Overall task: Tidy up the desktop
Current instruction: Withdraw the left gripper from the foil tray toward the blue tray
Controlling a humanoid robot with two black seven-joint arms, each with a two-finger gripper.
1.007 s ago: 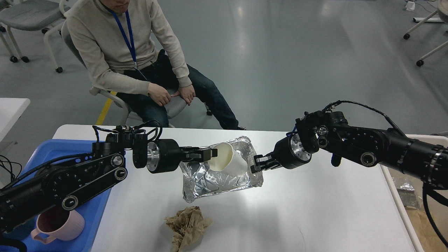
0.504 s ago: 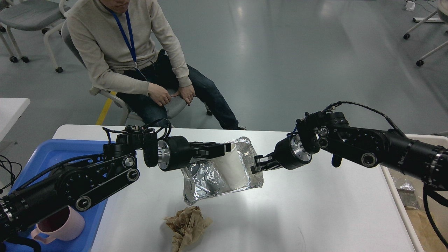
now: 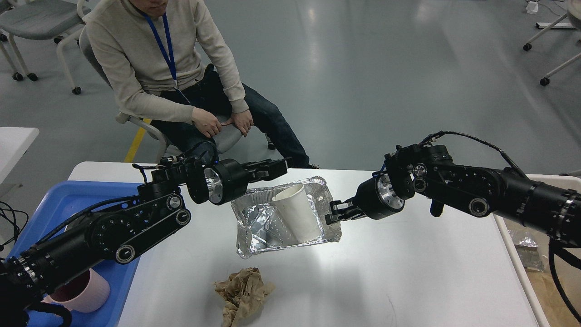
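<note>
The crumpled brown paper (image 3: pixel 243 294) lies on the white desk (image 3: pixel 408 272), near its front edge, well below both claws. The left claw (image 3: pixel 274 167) hangs empty, slightly parted, and looks nearer. The right claw (image 3: pixel 333 213) pinches the foil tray (image 3: pixel 258 222), which holds a tilted paper cup (image 3: pixel 297 218).

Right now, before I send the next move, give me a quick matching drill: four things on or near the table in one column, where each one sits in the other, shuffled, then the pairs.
Things:
1. white paper cup
2. pink mug
3. crumpled brown paper
4. right gripper

Places:
A. on the blue tray
B. loose on the desktop, near its front edge
C. at the right rim of the foil tray
D. lying tilted inside the foil tray

Pairs: 1-D, 2-A, 3-B, 4-C
</note>
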